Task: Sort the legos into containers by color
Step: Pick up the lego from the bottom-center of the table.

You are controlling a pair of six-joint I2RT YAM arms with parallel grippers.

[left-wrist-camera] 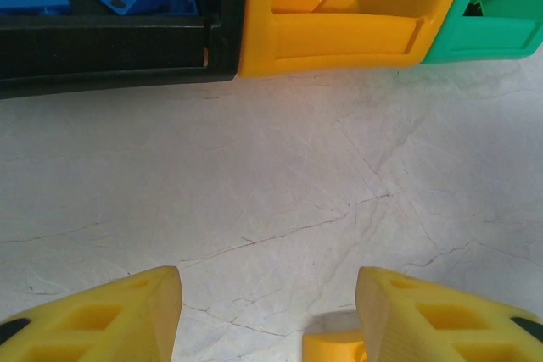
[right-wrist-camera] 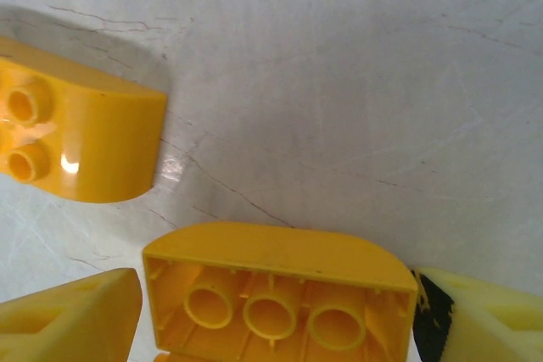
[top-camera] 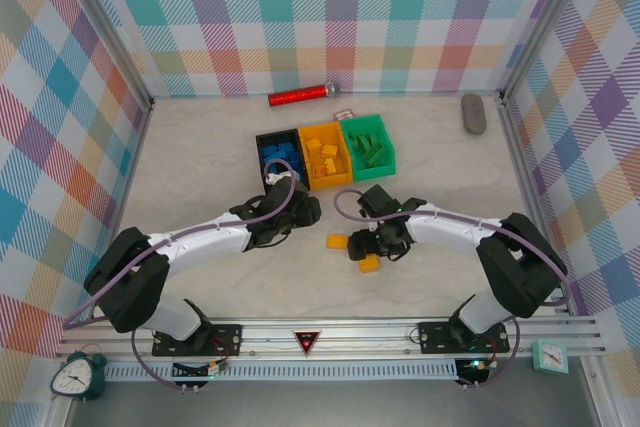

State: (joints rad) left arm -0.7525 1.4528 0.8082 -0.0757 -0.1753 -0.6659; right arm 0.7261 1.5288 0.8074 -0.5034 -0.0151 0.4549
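Three bins stand in a row: the black bin with blue legos, the orange bin with yellow ones, the green bin with green ones. My left gripper is open just in front of the black bin and the orange bin; a yellow brick's edge shows beside its right finger. My right gripper is shut on an orange-yellow brick, hollow side towards the camera. Two more orange-yellow bricks lie on the table by it, one just ahead-left.
A red glittery cylinder lies at the back wall and a grey oval object at the back right. A small pale item sits behind the bins. Checked walls close in the table on three sides.
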